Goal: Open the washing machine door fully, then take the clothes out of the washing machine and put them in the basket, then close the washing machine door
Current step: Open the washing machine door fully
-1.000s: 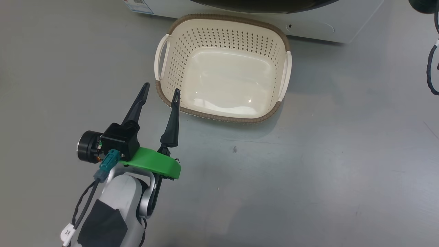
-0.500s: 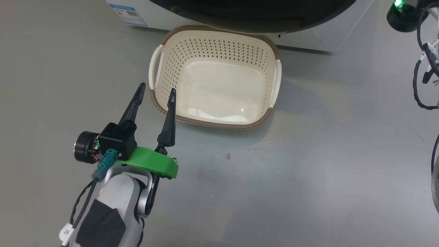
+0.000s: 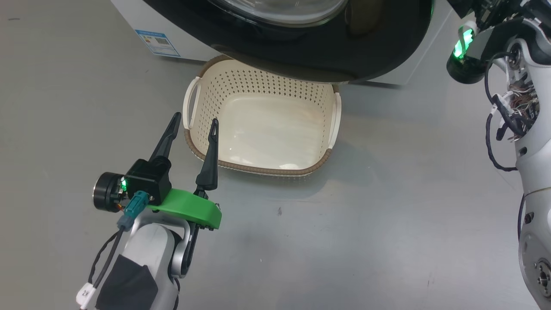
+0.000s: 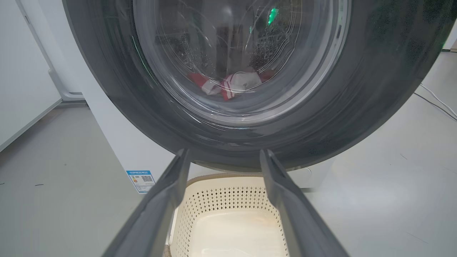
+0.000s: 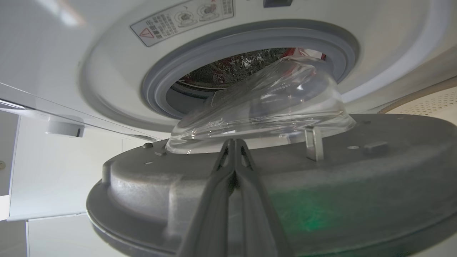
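Note:
The washing machine door [image 3: 366, 56] stands partly swung out, its black rim over the far edge of the empty cream basket [image 3: 258, 125]. My left gripper [image 3: 193, 122] is open and empty, at the basket's near-left corner. In the left wrist view the clothes [image 4: 232, 84] show red and white through the door's glass [image 4: 375, 89], above the basket [image 4: 228, 214]. My right gripper [image 5: 234, 142] is shut, tips against the door's grey inner side [image 5: 321, 200] just below the glass bowl [image 5: 271, 103]. Behind it are the washing machine's grey ring [image 5: 157, 82] and a bit of red clothes [image 5: 303, 53].
The white washing machine body [image 3: 181, 38] carries a blue sticker [image 3: 157, 43] at its lower left. My right arm [image 3: 529, 107] with loose cables rises along the head view's right edge. Grey floor [image 3: 344, 241] lies in front of the basket.
The head view has shifted upward, bringing more of the door and my right arm into it. The door's rim now covers the basket's far edge. The left gripper stays open beside the basket.

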Robot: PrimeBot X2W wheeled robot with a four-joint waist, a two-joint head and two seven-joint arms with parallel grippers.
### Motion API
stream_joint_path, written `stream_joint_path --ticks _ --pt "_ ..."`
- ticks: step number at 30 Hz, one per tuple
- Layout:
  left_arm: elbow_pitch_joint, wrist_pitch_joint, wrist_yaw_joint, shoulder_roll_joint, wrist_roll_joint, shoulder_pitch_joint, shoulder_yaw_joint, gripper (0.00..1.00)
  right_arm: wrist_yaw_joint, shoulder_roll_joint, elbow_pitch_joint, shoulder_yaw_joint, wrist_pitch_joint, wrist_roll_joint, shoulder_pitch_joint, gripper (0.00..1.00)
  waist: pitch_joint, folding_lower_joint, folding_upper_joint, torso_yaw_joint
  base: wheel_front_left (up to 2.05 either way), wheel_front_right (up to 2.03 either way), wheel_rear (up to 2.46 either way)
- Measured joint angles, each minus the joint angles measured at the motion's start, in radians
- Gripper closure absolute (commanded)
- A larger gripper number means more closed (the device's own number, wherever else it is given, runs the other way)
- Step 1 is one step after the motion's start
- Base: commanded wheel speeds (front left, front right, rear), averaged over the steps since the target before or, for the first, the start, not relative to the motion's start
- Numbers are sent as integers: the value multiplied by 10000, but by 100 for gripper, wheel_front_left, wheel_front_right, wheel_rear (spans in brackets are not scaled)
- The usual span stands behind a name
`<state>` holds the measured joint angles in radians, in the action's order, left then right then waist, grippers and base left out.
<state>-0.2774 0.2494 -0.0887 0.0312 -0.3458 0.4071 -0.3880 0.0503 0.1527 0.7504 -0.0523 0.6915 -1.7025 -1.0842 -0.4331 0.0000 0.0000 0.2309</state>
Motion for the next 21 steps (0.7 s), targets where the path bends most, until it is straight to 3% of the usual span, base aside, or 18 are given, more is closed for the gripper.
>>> stream_joint_path --ticks 21 --pt "-460 27 38 8 150 -717 -98 0 456 -594 244 -585 882 -297 1554 100 1242 0 0 -255 0 0 0"
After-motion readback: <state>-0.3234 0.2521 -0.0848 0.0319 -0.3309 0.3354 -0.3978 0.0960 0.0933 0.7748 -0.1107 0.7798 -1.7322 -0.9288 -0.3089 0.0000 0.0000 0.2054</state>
